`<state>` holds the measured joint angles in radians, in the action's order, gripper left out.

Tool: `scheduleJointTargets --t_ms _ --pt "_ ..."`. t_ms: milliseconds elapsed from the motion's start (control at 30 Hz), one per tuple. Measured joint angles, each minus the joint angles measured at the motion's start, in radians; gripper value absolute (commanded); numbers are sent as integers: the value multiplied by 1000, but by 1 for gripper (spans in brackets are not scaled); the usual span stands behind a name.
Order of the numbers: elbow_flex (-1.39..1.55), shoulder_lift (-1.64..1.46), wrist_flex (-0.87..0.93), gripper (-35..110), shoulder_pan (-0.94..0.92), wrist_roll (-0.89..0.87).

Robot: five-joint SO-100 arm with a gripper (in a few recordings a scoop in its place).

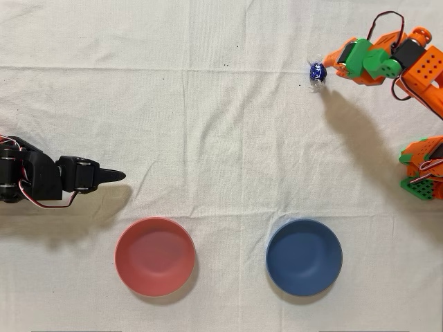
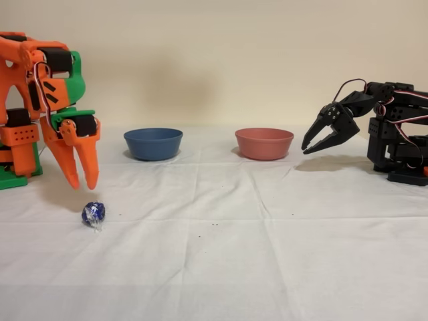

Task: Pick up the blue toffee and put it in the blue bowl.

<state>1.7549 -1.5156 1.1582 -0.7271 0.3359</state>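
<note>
A: How is the blue toffee (image 1: 318, 72) seen?

B: A tiny ball in shiny dark-blue foil with clear twisted ends is shown at the upper right of the overhead view, lying on the white cloth of the surface (image 1: 208, 111). In the fixed view it is found at the lower left (image 2: 93, 213).

A: And the gripper (image 2: 81, 179)?

B: It is held just above the toffee, fingers pointing down and slightly parted, nothing clamped between them.

A: What is cut off?

B: The orange arm is cropped by the frame edge in both views. The blue bowl (image 1: 304, 256) is seen at the lower right overhead, beside a pink bowl (image 1: 154, 256), well apart from the toffee.
</note>
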Motion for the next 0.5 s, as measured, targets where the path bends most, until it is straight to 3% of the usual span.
scheduleJointTargets --t_ms 500 --pt "21 71 0 36 35 -103"
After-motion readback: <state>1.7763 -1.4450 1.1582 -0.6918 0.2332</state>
